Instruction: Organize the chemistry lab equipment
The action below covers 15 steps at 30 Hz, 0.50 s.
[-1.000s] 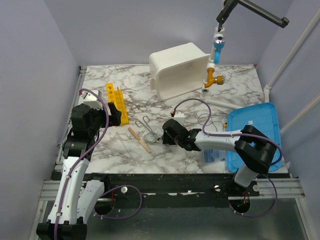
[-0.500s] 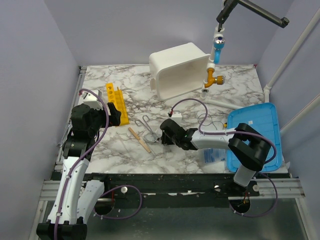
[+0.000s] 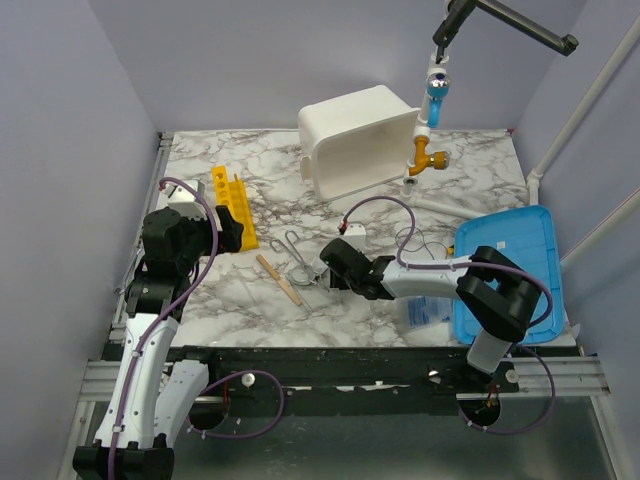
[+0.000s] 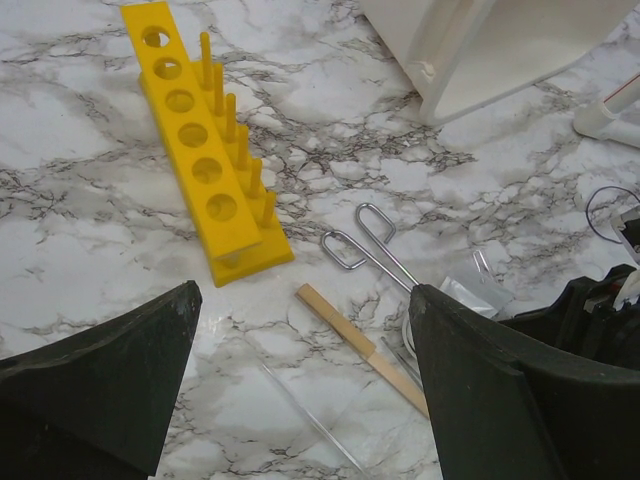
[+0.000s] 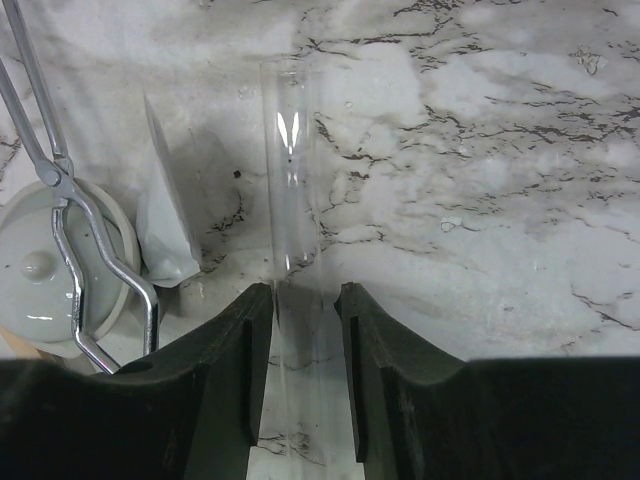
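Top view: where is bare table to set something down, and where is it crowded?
Bare marble lies between the yellow rack and the white bin, and behind the blue tray. Crowded: the middle, around tongs and wooden stick.

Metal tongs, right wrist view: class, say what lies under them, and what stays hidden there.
Under the tongs sits a small white dish with a knobbed lid. The lid covers its inside, so any contents cannot be seen.

Tongs (image 5: 60, 190), lidded dish (image 5: 35, 275) and bag (image 5: 170, 230) crowd one side of the glass tube (image 5: 292, 180); the other is bare.
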### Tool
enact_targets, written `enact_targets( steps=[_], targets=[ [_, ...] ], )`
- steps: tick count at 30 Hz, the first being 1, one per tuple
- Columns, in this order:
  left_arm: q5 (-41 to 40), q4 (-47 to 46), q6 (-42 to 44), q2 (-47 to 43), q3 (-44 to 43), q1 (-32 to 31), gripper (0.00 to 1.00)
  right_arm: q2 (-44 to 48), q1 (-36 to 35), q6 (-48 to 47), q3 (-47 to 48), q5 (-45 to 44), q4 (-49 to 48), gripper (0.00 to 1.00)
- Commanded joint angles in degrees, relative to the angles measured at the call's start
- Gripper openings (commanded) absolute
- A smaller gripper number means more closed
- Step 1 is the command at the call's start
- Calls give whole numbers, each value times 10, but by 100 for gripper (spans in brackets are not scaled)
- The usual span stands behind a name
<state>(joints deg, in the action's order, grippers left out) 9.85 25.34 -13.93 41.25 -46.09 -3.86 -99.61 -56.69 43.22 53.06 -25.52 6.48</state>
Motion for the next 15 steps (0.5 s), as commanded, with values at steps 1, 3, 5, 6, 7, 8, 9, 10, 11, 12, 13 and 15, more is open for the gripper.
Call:
enact_targets(
  steps=[1, 3, 5, 6, 7, 8, 9, 10, 11, 12, 13, 15],
  targets=[
    [21, -16, 1, -6, 5, -1, 87, 2, -5, -37, -10, -3, 13, 40],
    [22, -17, 1, -6, 6, 0, 87, -10, -5, -61, 2, 21, 3, 38],
    [23, -17, 1, -7, 6, 0, 87, -24, -5, -72, 19, 27, 9, 37],
    [23, -17, 1, -7, 6, -1, 86, -31, -5, -77, 25, 25, 13, 36],
    [24, -18, 1, -9, 6, -1, 86, -36, -5, -80, 33, 22, 19, 36],
    [24, -18, 1, -9, 7, 0, 86, -40, -4, -85, 38, 18, 24, 36],
    [24, -19, 1, -10, 7, 0, 86, -44, -5, -87, 45, 12, 30, 36],
    [25, -19, 1, -10, 7, -1, 86, -47, -5, -91, 49, 5, 36, 36],
    [25, -20, 1, -10, 7, -1, 86, -50, -5, -94, 54, 0, 42, 35],
    [28, -20, 1, -10, 7, -1, 86, -53, -5, -97, 57, -6, 46, 34],
    [30, -21, 0, -10, 8, -1, 86, -56, -5, -98, 58, -12, 51, 33],
    [42, -23, 0, -9, 8, -1, 86, -56, -5, -98, 60, -23, 56, 30]
  ],
)
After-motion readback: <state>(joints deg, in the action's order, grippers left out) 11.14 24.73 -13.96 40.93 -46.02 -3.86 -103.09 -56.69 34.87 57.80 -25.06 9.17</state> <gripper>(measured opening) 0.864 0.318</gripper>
